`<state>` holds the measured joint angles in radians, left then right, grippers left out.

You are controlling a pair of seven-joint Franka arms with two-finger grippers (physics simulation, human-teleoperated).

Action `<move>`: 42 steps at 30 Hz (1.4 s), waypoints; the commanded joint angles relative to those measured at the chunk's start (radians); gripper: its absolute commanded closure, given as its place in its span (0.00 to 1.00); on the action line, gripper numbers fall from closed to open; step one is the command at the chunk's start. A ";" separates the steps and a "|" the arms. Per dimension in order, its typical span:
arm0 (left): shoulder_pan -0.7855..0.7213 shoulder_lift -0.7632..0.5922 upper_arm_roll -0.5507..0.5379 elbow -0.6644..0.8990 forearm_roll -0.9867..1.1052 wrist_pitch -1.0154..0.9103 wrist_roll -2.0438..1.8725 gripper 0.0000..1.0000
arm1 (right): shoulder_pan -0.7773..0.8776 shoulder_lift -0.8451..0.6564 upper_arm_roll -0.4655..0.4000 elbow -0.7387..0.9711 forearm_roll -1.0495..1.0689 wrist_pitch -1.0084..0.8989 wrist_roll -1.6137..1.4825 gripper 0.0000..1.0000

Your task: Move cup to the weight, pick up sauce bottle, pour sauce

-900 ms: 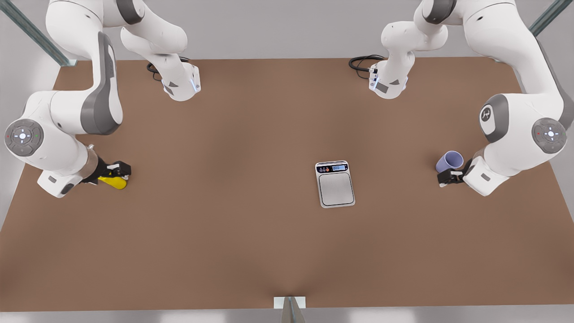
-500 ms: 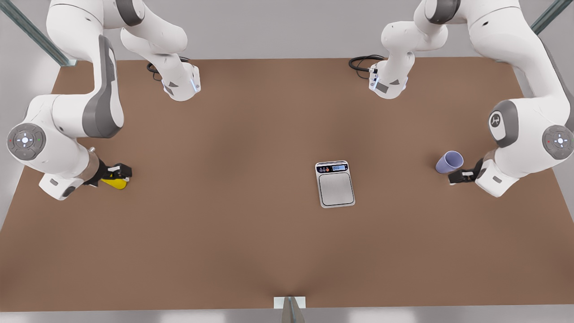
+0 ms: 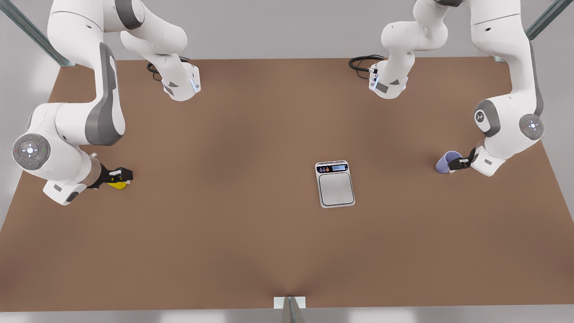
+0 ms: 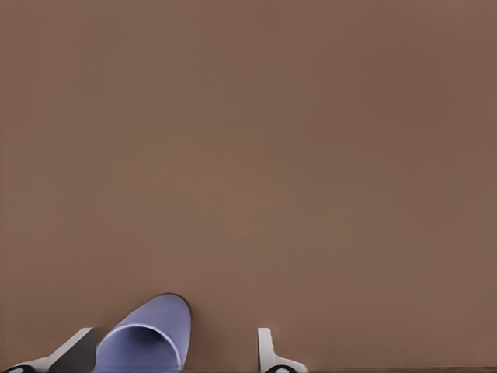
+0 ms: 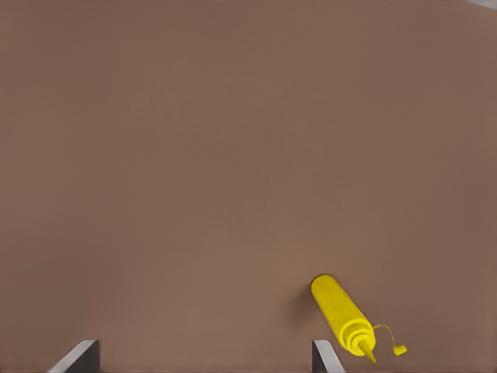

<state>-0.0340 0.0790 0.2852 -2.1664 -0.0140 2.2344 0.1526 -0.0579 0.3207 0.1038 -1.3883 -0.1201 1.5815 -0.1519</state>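
Brown tabletop (image 3: 251,251), two white arms reaching in from the far side.

Left end effector (image 3: 454,165), at the front view's right, sits low against the small lavender-blue handleless cup (image 3: 445,161). In the left wrist view its fingers (image 4: 272,353) are spread apart, with the cup (image 4: 147,338) between them, nearer one finger than the other; contact cannot be judged.

Right end effector (image 3: 120,175), at the front view's left, is low over the small bright yellow squeeze sauce bottle (image 3: 119,184). In the right wrist view its fingers (image 5: 326,357) stand wide apart and the bottle (image 5: 342,312) lies on the tabletop just beside one fingertip, nozzle and small tethered cap pointing toward the camera. It looks outside the gap, though the angle is poor.

The flat rectangular silver-grey digital scale (image 3: 335,184), white rim, dark button panel, blue display, lies near the tabletop's middle, well apart from cup and bottle.
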 commanded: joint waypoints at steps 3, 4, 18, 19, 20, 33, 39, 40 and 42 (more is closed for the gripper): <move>0.006 0.025 0.038 -0.009 0.002 0.071 0.028 0.00 | 0.001 0.005 0.000 -0.002 -0.001 0.002 0.000 0.00; 0.006 0.045 0.055 -0.003 0.002 0.083 0.036 0.00 | 0.001 0.005 0.000 0.000 -0.001 0.002 0.000 0.00; 0.025 0.122 0.143 -0.055 -0.092 0.094 0.188 0.00 | 0.015 0.012 0.000 0.000 -0.001 0.000 0.005 0.00; 0.025 0.120 0.149 -0.067 -0.092 0.094 0.218 0.00 | 0.015 0.012 0.000 0.000 -0.001 0.000 0.005 0.00; 0.025 0.120 0.169 -0.076 -0.092 0.094 0.255 0.00 | 0.015 0.014 0.000 0.000 -0.003 0.002 0.005 0.00; 0.025 0.151 0.212 -0.128 -0.165 0.128 0.361 0.00 | 0.016 0.023 0.000 0.000 -0.003 0.002 0.005 0.00; 0.025 0.188 0.203 -0.127 -0.167 0.163 0.361 0.30 | 0.015 0.024 0.000 0.000 -0.004 0.003 0.005 0.00; 0.023 0.188 0.201 -0.128 -0.167 0.163 0.361 0.34 | 0.015 0.026 0.000 0.000 -0.004 0.003 0.005 0.00; 0.020 0.199 0.196 -0.128 -0.205 0.165 0.363 0.39 | 0.015 0.035 0.000 0.000 -0.010 0.003 -0.030 0.00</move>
<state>-0.0128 0.2791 0.4816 -2.2948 -0.1992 2.4018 0.5405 -0.0465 0.3601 0.1043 -1.3855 -0.1617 1.5913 -0.2423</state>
